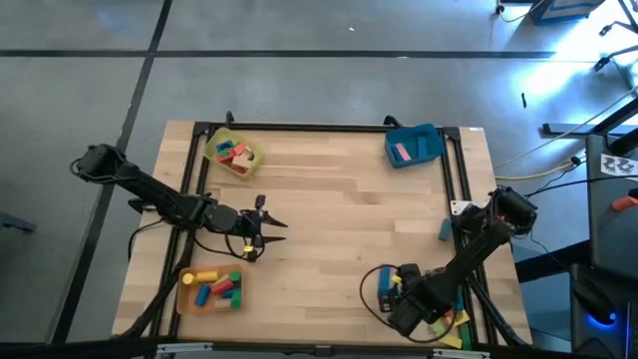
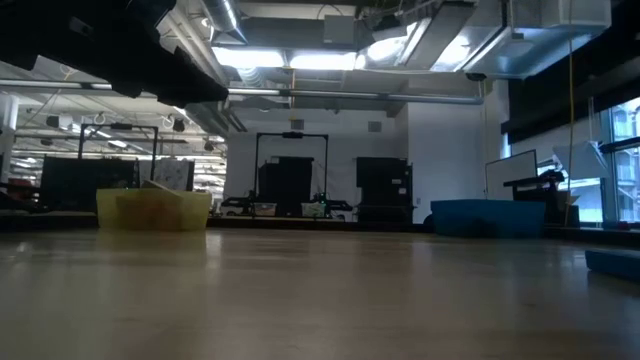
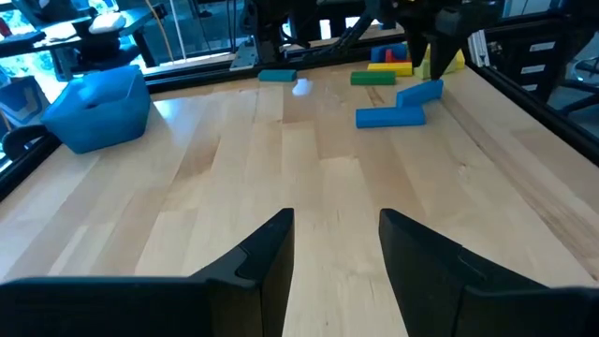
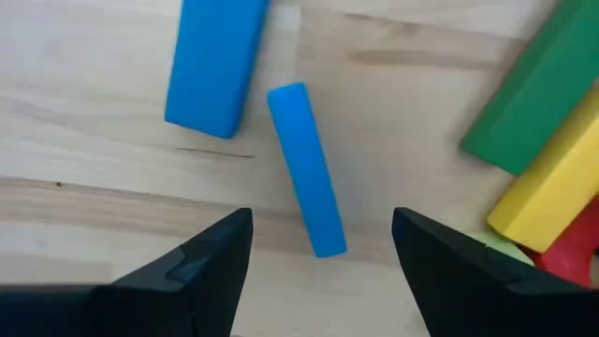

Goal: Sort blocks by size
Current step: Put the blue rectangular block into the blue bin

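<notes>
Near the table's front right, a group of blocks lies flat on the wood: a wide blue bar, a thin blue bar, a green bar, a yellow one and a red one. My right gripper hangs above them, pointing down and open; the thin blue bar's near end shows between its fingertips, apart from both. In the high view this gripper sits over the blue block. My left gripper is open with nothing in it, at the left middle.
A yellow tray with several blocks stands far left, a blue tray holding a pink block far right, an orange tray with several blocks near left. A small blue block lies by the right rail. Bare wood spans the middle.
</notes>
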